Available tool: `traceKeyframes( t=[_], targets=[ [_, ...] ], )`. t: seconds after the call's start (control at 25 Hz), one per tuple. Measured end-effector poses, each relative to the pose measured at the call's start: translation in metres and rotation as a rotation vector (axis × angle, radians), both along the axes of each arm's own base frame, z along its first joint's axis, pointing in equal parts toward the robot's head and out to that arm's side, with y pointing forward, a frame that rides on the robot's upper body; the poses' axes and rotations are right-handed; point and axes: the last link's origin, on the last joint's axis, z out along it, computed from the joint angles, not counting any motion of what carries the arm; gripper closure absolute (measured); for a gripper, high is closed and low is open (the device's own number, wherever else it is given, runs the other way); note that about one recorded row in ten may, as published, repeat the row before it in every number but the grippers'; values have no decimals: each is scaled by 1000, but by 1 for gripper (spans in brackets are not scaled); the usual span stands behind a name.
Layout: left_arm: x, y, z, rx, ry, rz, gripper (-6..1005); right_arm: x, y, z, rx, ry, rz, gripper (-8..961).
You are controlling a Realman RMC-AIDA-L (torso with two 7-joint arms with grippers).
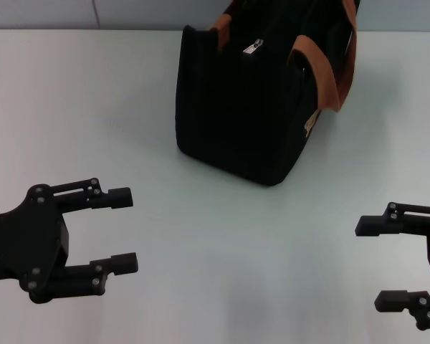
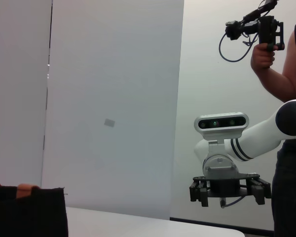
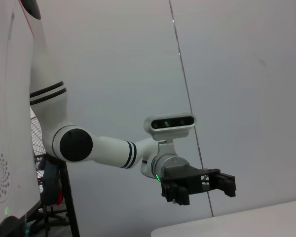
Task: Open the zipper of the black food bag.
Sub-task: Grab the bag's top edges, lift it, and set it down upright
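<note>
The black food bag (image 1: 236, 107) stands on the white table (image 1: 79, 100) at the far middle, its orange-brown strap handles (image 1: 331, 72) draped over the top. The zipper's small silver pull tab (image 1: 253, 47) lies on the bag's top edge, and the zip line looks shut. A cream patch (image 1: 309, 127) shows on the bag's right side. My left gripper (image 1: 131, 229) hovers open at the near left, well short of the bag. My right gripper (image 1: 370, 265) hovers open at the near right, holding nothing. A corner of the bag (image 2: 27, 212) shows in the left wrist view.
A person (image 2: 286, 84) holding a camera rig stands behind my right arm in the left wrist view. Bare table lies between both grippers and the bag. Grey wall panels (image 1: 43, 13) rise behind the table's far edge.
</note>
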Motion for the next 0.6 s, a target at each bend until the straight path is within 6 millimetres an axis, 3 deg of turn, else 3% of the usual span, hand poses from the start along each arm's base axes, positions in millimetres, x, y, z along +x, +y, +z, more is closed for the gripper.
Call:
traceKeyframes(
  t=[0.6],
  targets=[
    [1, 2, -3, -4, -6, 7, 293, 0, 1, -1, 5, -4, -2, 157]
  ],
)
